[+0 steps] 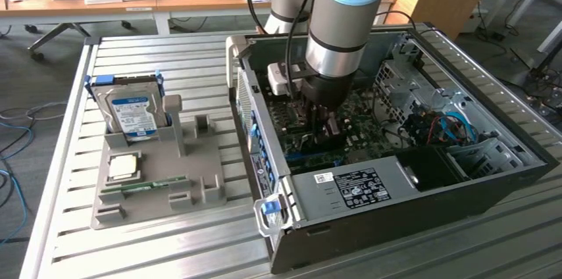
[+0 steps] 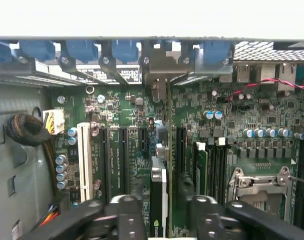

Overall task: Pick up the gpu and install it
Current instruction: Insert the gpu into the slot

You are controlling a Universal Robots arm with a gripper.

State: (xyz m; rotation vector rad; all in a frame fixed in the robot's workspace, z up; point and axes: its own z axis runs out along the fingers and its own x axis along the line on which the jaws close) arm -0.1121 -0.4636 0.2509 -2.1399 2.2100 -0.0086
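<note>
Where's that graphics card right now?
The gpu is inside the open computer case, edge-on over the motherboard slots, between the gripper fingers.

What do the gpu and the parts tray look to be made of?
The gpu: green circuit board with a dark, glossy face, edge-on between the fingers; its bracket looks like bare grey metal. The tray: matte grey, probably moulded or printed plastic.

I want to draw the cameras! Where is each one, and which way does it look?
Exterior view: sits off the arm, above the table, looking down at the open computer case; the arm reaches inside.
Wrist view: sits on the wrist, looking along the fingers at the motherboard and the gpu.
Shared: the case's inside.
</note>
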